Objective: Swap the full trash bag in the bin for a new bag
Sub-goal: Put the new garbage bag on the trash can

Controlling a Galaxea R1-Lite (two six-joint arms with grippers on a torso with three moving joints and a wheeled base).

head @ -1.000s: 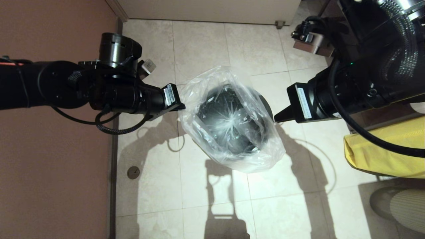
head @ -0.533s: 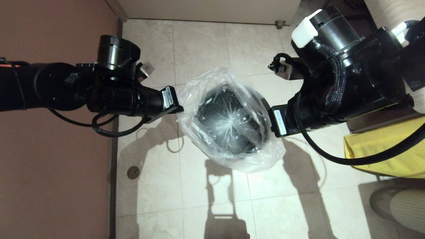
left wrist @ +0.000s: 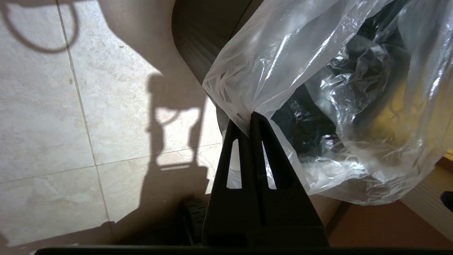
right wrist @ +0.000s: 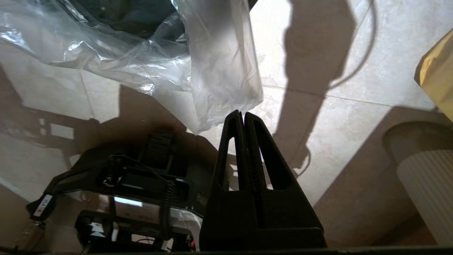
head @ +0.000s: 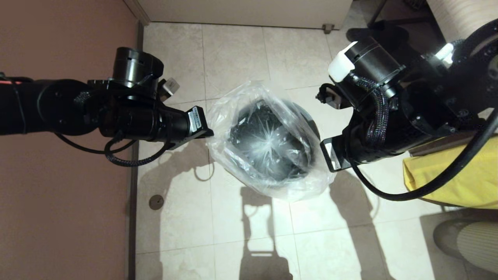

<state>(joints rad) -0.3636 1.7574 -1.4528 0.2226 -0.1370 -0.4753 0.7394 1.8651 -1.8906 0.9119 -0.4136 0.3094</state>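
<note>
The round dark bin [head: 313, 126] stands on the tiled floor with the clear crinkly new bag [head: 229, 116] draped over it, the star-gathered seal [head: 268, 144] showing over its black inside. My left gripper [head: 210, 134] is at the bag's left edge, shut on a bunched fold of the film [left wrist: 244, 106], with the bin's ribbed wall [left wrist: 201, 42] behind. My right gripper [right wrist: 242, 114] is at the bag's right side with its fingers shut. Its tips sit just under the bag's loose hanging edge [right wrist: 226, 71], with no film seen between them.
An opaque yellow sack [head: 447, 175] lies at the right, a pale ribbed container [head: 474, 241] in the near right corner. A reddish wall [head: 58, 194] runs along the left with a floor drain [head: 156, 202] beside it. My own base [right wrist: 124, 184] is close below.
My right arm has swung in from the right and rolled over, bringing its gripper against the bag's right side. The left gripper keeps its hold and has drifted slightly.
</note>
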